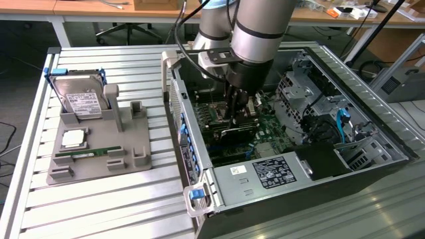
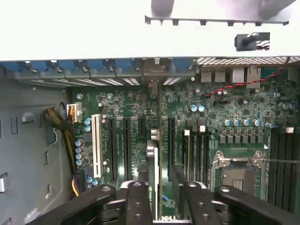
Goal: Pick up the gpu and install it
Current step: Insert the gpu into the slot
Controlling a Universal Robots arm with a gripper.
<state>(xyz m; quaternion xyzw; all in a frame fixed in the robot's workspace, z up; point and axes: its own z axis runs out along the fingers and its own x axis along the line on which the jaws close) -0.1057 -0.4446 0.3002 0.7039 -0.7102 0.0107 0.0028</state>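
Your gripper is down inside the computer case, its fingers closing on the gpu, which stands on edge over the green motherboard among the slots. Outside, a hard drive and memory stick sit on the grey stand.

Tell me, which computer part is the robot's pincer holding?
None yet; it is still closing on the gpu, the dark card standing on edge inside the computer case. The hard drive and green memory stick sit outside on the grey holder.
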